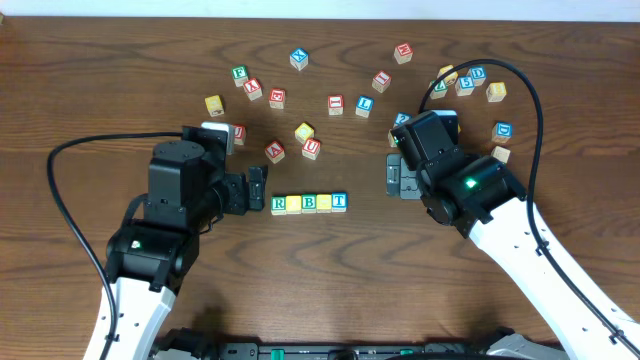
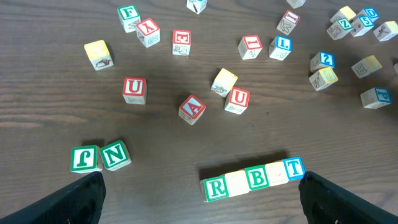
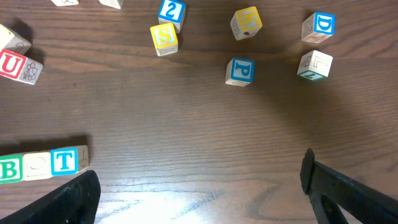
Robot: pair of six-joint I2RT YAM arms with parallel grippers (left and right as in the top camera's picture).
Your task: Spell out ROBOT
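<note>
Word row looks complete
Five blocks (image 1: 309,203) touching in line: R, yellow, B, yellow, T; yellow letters unreadable. Left gripper (image 1: 258,190) and right gripper (image 3: 199,174) both apart, empty.

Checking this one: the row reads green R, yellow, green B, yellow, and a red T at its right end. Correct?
No. The T cube is blue, not red, as the left wrist view shows. The rest holds: green R cube, first yellow cube, green B cube, second yellow cube.
</note>
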